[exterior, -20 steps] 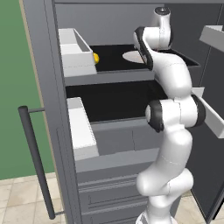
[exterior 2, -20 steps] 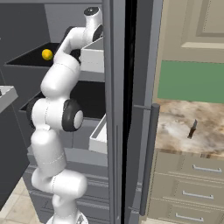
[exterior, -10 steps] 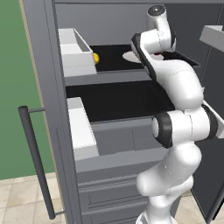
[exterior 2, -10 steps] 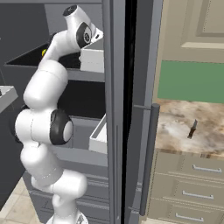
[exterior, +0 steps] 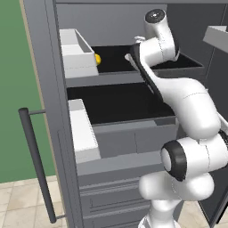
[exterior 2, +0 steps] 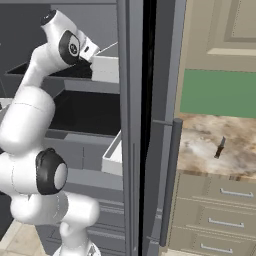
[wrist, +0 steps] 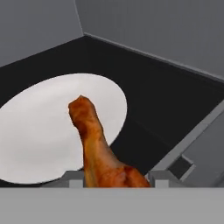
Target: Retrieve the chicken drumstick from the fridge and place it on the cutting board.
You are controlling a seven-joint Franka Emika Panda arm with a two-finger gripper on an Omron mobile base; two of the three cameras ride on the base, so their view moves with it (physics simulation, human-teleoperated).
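**Drumstick between the fingertips, above the plate on the upper fridge shelf**

Black shelving inside the fridge [exterior: 53,133] formed the work surface; its grey walls closed in the rear and side of the upper shelf. On that shelf lay a white plate [wrist: 39,131], seen from the hand view, with bare black shelf around its far and right edges.

The chicken drumstick [wrist: 98,153] stood with its thick end low between the two fingertips and its thin end angled out over the plate. The gripper [wrist: 116,177] had its fingers set narrow, one tip [wrist: 72,177] just beside the meat on one flank and the other on the opposite flank (actual contact could not be confirmed, and whether the drumstick was lifted off the plate could not be told).

From the left base view, the arm reached into the upper shelf, with a white door bin [exterior: 78,55] and a small yellow fruit [exterior: 97,59] well apart to its left. A grey ledge bordered the shelf close to the gripper's right in the hand view.
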